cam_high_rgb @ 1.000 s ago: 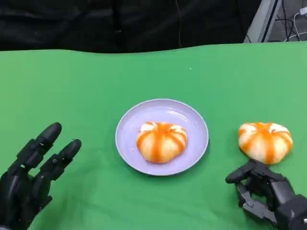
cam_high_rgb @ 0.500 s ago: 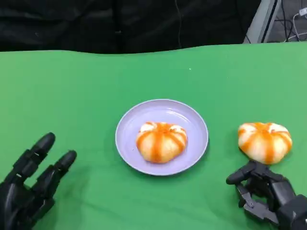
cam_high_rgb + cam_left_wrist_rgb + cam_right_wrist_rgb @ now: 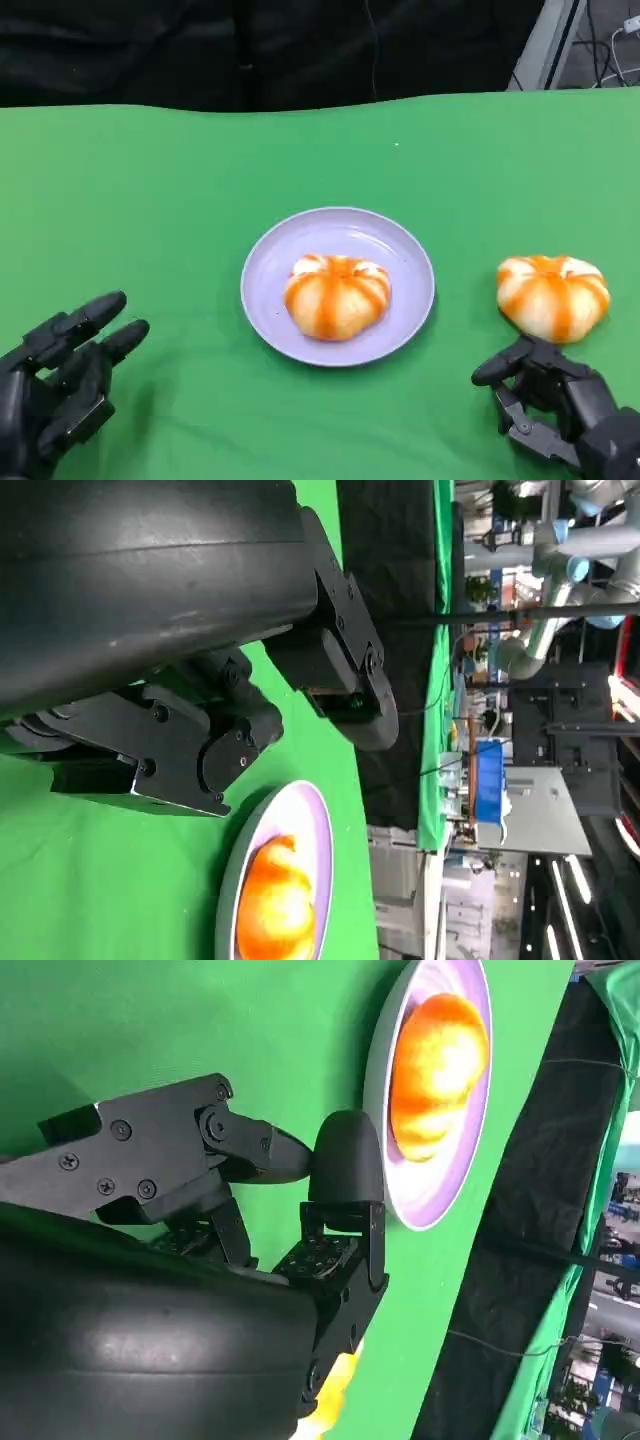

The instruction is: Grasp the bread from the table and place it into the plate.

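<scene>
A round bun with orange stripes [image 3: 337, 295] lies in the lilac plate [image 3: 400, 250] at the table's middle; the left wrist view shows the bun [image 3: 272, 910] in the plate [image 3: 310, 820], and so does the right wrist view, bun [image 3: 438, 1060] in plate [image 3: 425, 1195]. A second striped bun [image 3: 553, 295] rests on the green cloth right of the plate. My right hand [image 3: 555, 405] sits just in front of that bun, fingers curled, holding nothing. My left hand [image 3: 55, 385] lies at the lower left with fingers spread, well away from the plate.
The green cloth [image 3: 150, 200] covers the whole table, with black drape along the far edge. A metal frame and cables [image 3: 590, 45] stand beyond the back right corner.
My left hand has drawn back toward the lower left corner and turned lower. The right hand and both buns have stayed put.
</scene>
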You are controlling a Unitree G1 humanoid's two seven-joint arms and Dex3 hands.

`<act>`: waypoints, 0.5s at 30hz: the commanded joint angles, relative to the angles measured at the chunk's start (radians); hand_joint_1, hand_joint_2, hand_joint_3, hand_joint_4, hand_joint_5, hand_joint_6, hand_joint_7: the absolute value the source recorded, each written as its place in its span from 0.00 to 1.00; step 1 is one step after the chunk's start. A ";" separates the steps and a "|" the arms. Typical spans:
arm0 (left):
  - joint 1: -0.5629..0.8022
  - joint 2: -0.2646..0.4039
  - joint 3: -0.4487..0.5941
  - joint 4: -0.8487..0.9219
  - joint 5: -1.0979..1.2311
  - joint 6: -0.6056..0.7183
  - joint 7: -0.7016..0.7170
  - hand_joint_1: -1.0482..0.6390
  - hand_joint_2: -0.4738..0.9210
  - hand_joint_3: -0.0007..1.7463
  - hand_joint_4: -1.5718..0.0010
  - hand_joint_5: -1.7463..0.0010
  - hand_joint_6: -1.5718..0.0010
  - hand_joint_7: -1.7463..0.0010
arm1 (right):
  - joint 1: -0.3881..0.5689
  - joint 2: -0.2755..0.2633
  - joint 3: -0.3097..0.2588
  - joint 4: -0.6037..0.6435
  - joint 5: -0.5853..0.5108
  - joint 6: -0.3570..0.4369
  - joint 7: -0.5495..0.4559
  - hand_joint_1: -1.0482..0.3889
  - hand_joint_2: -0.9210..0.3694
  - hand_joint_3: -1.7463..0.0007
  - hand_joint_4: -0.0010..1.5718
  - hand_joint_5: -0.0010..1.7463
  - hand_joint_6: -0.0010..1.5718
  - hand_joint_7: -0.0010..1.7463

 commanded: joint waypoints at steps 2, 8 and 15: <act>-0.010 0.007 -0.007 0.005 0.033 -0.041 0.075 0.68 0.80 0.60 0.18 0.68 0.15 0.87 | 0.012 -0.018 -0.008 0.006 0.009 0.004 0.004 0.63 0.06 0.63 0.43 1.00 0.47 0.71; -0.005 0.019 -0.030 0.020 0.083 -0.090 0.120 0.67 0.68 0.73 0.34 0.16 0.34 0.28 | 0.011 -0.020 -0.006 0.006 0.002 0.004 -0.001 0.62 0.06 0.63 0.44 1.00 0.47 0.71; -0.005 0.028 -0.042 0.039 0.114 -0.103 0.167 0.65 0.66 0.76 0.36 0.09 0.39 0.20 | 0.011 -0.016 -0.007 0.006 0.006 0.007 0.000 0.62 0.06 0.63 0.44 1.00 0.48 0.71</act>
